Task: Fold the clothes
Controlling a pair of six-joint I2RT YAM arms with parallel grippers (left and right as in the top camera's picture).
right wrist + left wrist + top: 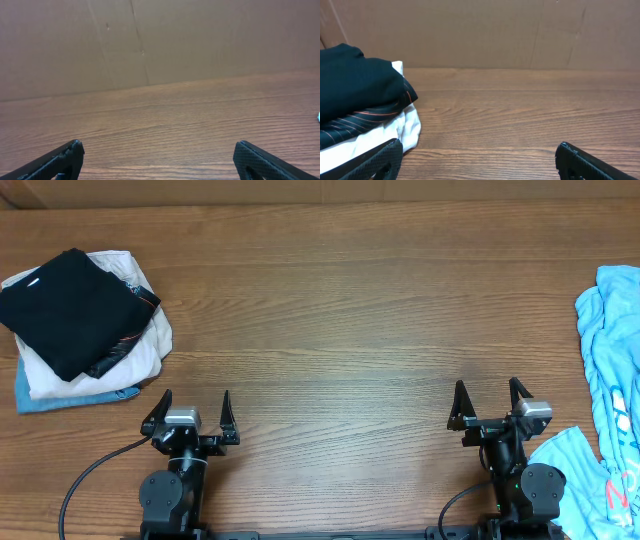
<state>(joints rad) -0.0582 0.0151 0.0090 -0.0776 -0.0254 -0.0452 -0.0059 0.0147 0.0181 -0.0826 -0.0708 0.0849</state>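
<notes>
A plain black T-shirt (62, 310) lies folded on top of a stack of garments at the table's left; the left wrist view shows it as a dark fold (355, 80) at the left. My left gripper (196, 398) stands open near the front edge, right of and nearer than the stack, with only bare wood between its fingers (479, 147). My right gripper (487, 386) is open too, at the front right, and holds nothing (158, 145).
Under the black T-shirt lie a black garment with orange lines (365, 119), a white one (150, 340) and a blue one (60, 398). Light blue garments (610, 330) are heaped at the right edge, close to the right arm. A brown wall (160, 40) backs the table.
</notes>
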